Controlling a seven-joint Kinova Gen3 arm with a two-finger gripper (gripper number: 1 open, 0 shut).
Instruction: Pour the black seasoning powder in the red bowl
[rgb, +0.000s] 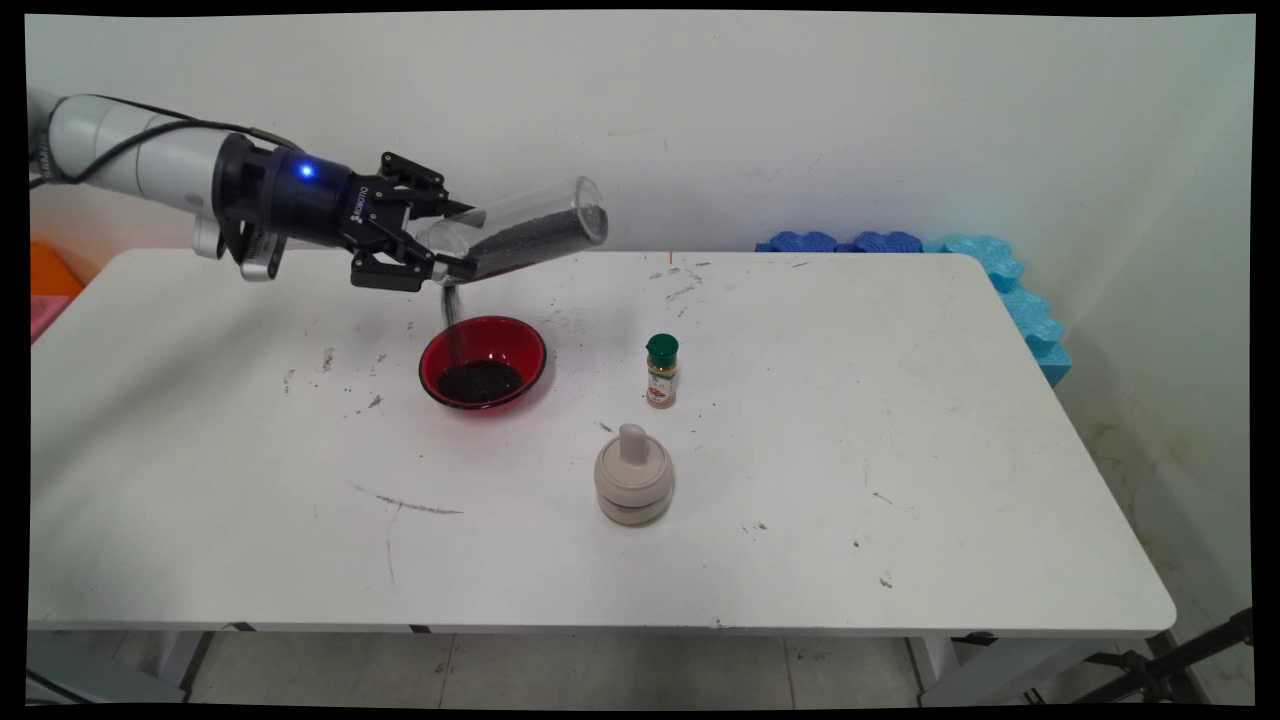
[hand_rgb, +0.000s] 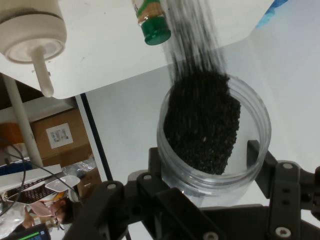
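One jar (rgb: 520, 238), clamped between the fingers (hand_rgb: 260, 162), tips over the bowl (rgb: 483, 362), its grains (hand_rgb: 202, 125) streaming in. Keep the mouth above the bowl's 10 o'clock rim and tilt gently; spice bottle (rgb: 661, 371) stands at 3 o'clock.

**Two cameras, one shared patch**

Your main view looks down from the near side across the whole surface (rgb: 800, 520) toward the wall. Your hand view sits close behind the tool (hand_rgb: 210, 165), facing along it. Both catch the green-capped bottle (rgb: 661, 371) and beige grinder (rgb: 634, 478).
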